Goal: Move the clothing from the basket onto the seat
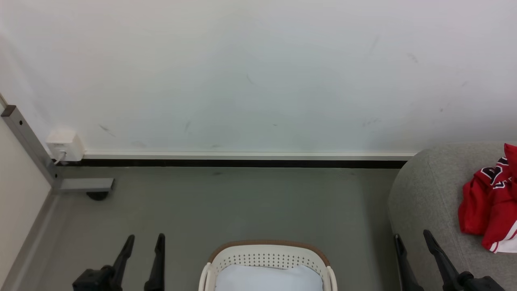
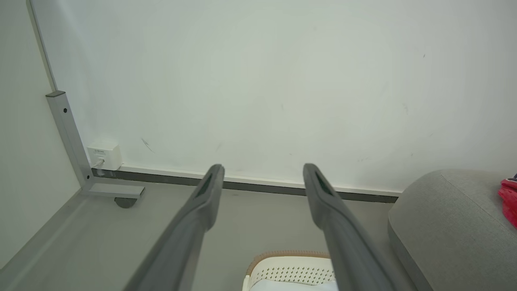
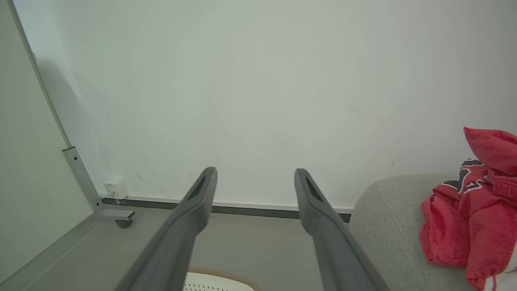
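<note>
The clothing is seen as a crumpled red heap with white trim and black letters. It is laid on the seat, at the right side of the head view, near the rounded end of the sofa. The basket is placed on the grey floor at the bottom middle, well apart from the clothing, and a pale white-blue pad is held inside it. The left gripper is found at the lower left, to the left of the basket. It is released, with its two dark fingers spread wide, and floor, wall and part of the basket are seen between them. The right gripper is found at the lower right, just beside the edge of the seat. It is released in the same way, and whether it touches the fabric cannot be told. A small white box is fixed low on the wall at the left, beside a grey metal post.
</note>
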